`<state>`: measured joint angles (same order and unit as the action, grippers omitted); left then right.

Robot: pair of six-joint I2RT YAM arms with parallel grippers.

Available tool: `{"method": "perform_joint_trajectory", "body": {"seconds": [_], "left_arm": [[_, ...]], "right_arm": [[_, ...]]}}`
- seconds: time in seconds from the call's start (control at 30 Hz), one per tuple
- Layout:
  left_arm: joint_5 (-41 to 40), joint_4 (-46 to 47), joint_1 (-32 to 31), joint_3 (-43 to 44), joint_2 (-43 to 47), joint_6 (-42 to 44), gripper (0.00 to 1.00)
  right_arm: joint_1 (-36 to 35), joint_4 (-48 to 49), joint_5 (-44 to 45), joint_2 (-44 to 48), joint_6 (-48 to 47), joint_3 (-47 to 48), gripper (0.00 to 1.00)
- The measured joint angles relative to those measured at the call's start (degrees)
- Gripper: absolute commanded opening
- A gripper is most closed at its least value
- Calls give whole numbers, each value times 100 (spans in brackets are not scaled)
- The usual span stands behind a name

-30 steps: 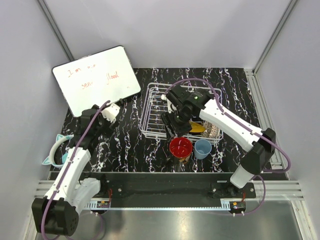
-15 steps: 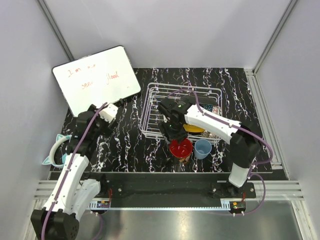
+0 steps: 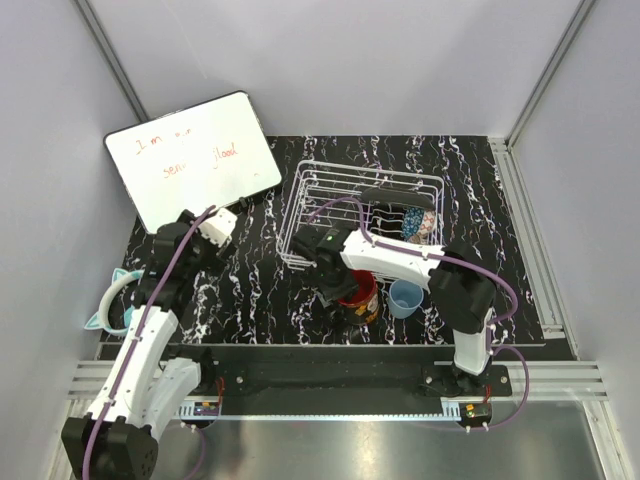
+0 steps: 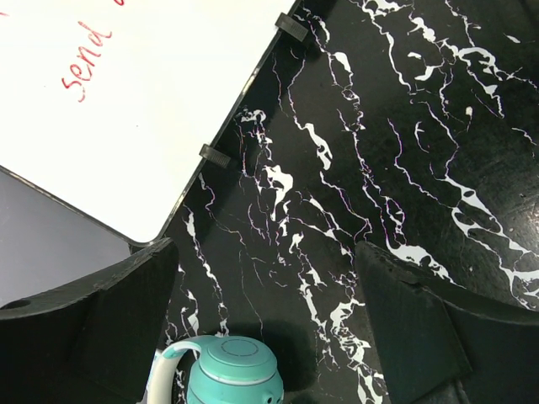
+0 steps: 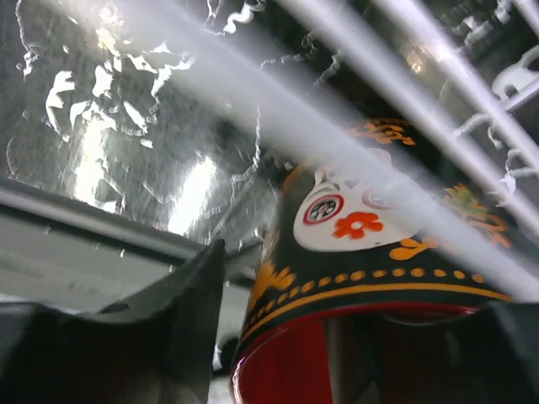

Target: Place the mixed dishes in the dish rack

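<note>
Finds the right gripper [image 3: 333, 285] drawn back off the dish rack [image 3: 330, 172] since half a second ago, now low at the rack's near left corner and at the mug [image 5: 362, 252]. Shows its fingers [image 5: 168, 337] spread to either side of the wall of that black-and-orange mug with the white face and red inside, a sliver of gap on the left-hand finger; cannot tell contact on the other. Lays blurred rack wires across that wrist view. Leaves the mug on the table [image 4: 404, 126] just in front of the rack, the pale blue cup [image 3: 405, 297] just beside it, both where they stood before. Uncovers patterned dishes [image 3: 415, 222] in the rack's right part, earlier behind the arm. Keeps the left gripper [image 4: 265, 269] spread wide and empty near the whiteboard [image 4: 109, 109], above a teal headphone cup [image 4: 236, 379], as before.
</note>
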<state>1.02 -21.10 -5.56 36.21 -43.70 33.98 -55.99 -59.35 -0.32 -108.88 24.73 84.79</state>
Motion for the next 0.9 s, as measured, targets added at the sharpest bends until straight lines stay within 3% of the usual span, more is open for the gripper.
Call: {"method": "perform_joint_trajectory", "body": {"seconds": [0.33,0.47,0.73,0.9], "left_arm": [[37,-7,0,2,-157,-4,92],[70,-9,0,2,-195,-4,91],[107,-210,0,125,-199,-87,93],[179,-780,0,658,24,-378,96]], "right_arm": [[-299,636,529,101,-57,-457,23],[-317,704,590,186,-131,-544,0],[-380,616,614,472,-332,-490,0],[-483,702,472,966,-501,-44,0]]}}
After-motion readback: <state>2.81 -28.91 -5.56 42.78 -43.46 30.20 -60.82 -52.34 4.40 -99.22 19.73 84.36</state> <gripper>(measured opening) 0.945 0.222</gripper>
